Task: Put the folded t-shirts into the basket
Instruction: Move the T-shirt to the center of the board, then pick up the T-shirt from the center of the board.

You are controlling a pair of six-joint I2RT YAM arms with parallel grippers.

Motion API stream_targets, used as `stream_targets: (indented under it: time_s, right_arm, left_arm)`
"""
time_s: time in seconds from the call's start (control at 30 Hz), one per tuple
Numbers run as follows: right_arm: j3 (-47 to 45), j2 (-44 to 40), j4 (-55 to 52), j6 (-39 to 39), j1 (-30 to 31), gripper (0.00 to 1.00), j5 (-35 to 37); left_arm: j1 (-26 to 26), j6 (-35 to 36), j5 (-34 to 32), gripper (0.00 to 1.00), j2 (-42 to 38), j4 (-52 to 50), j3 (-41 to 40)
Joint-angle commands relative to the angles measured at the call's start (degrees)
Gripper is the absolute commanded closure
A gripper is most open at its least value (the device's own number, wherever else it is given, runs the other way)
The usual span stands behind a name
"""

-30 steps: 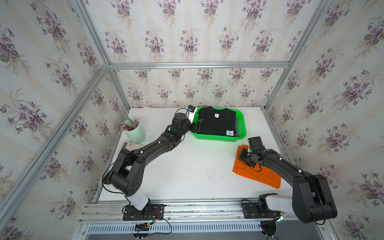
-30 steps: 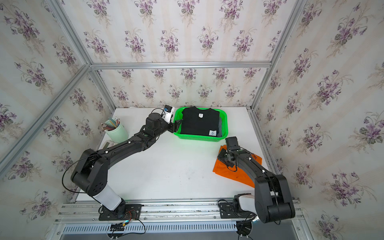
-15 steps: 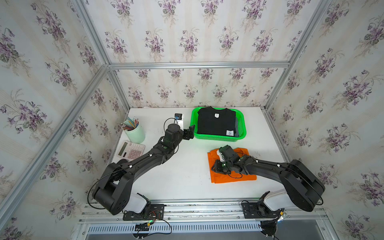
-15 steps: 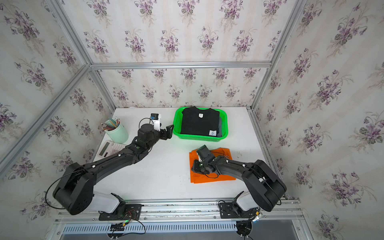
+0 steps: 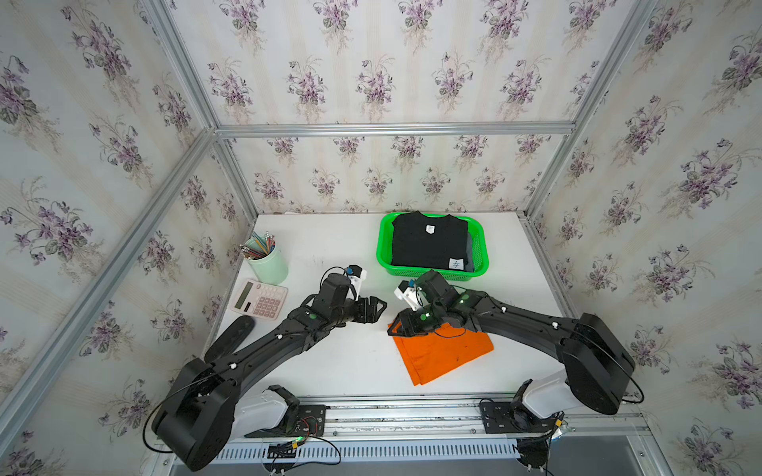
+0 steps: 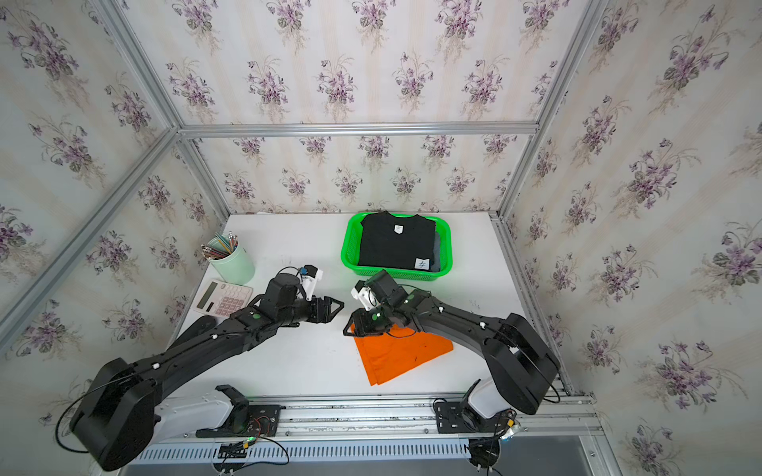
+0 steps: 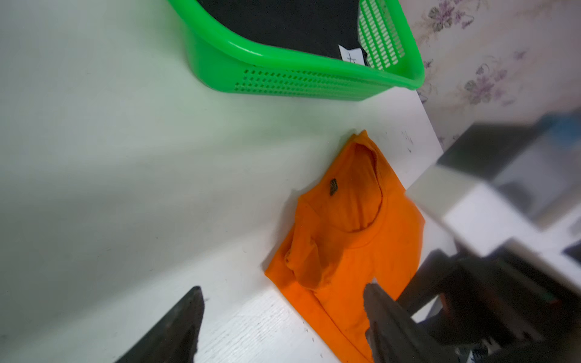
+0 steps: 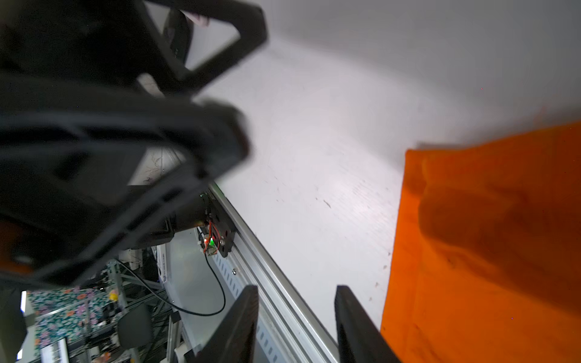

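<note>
Your orange tee (image 5: 443,354) is lying flat on the tabletop toward the front edge, outside the basket (image 5: 381,247). The black tee (image 5: 429,245) is in the basket by the back edge, with a grey tee (image 5: 471,251) peeking out underneath. The right gripper (image 8: 295,292) is at the orange tee's corner, jaws apart and gripping nothing. The left gripper (image 5: 379,310) is just beside it, wide open too.

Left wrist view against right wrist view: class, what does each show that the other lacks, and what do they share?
Only the left wrist view shows the basket with the black tee in it, and the orange tee's collar. Only the right wrist view shows the metal rail along the table's edge. Both show the orange tee and the white table, and each its own open, empty gripper: left gripper, right gripper.
</note>
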Motion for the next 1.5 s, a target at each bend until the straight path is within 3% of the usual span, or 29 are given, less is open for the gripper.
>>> stream_targets:
  time_s: [0.0,0.1,0.3,0.43,0.5,0.6,0.8,0.83,0.93,1.0,1.07,1.3,1.47]
  right_arm:
    - [4.2,-2.0,-11.3,-7.3,-1.2,0.53,12.3]
    - [6.1,-4.9,-15.3,-8.8,-4.5,0.51,20.3]
    - [8.5,-9.0,-23.4,-9.3,-14.6,0.44,34.4]
    - [8.1,-9.7,-22.5,-6.9,-20.9,0.44,34.9]
    - [7.1,-9.9,-21.0,-5.2,-21.8,0.44,35.2]
    - [5.2,-9.9,-19.3,-3.4,-22.7,0.34,34.5]
    - [2.4,-9.5,-15.2,-1.2,-23.0,0.35,30.3]
    - [2.0,-9.4,-14.2,-1.0,-23.0,0.36,29.9]
    - [1.3,-9.2,-13.1,-0.7,-22.9,0.38,33.4]
    - [0.4,-9.7,-12.4,-0.7,-22.9,0.37,35.6]
    - [-0.2,-10.3,-12.0,0.0,-22.9,0.37,36.1]
    - [-1.1,-10.2,-12.0,4.6,-17.8,0.26,44.1]
    - [-0.4,-5.3,-10.6,8.9,-15.1,0.3,38.9]
  left_arm:
    - [0.0,2.4,17.0,0.18,5.5,-1.9,2.1]
    - [0.0,-2.0,26.7,0.19,13.5,0.1,4.3]
    - [-0.2,1.8,22.8,0.19,18.3,-6.4,7.1]
    - [-0.6,5.8,20.3,0.19,23.4,-12.5,12.4]
    - [-0.7,6.2,18.9,0.2,25.4,-13.5,13.6]
    - [-0.8,6.2,14.8,0.23,27.2,-15.8,14.8]
    - [-2.4,8.4,11.6,0.3,31.2,-18.1,17.5]
    - [-3.0,8.7,12.0,0.33,31.9,-17.1,17.7]
    - [-4.2,10.2,13.0,0.65,34.5,-16.9,19.6]
    - [-4.5,11.4,15.5,0.92,35.5,-17.1,20.2]
    - [-4.8,12.1,16.0,1.0,34.4,-16.0,18.8]
    - [-7.8,20.4,7.0,1.0,20.1,-13.2,12.1]
    - [-15.1,28.7,-5.1,1.0,10.0,-8.7,6.1]
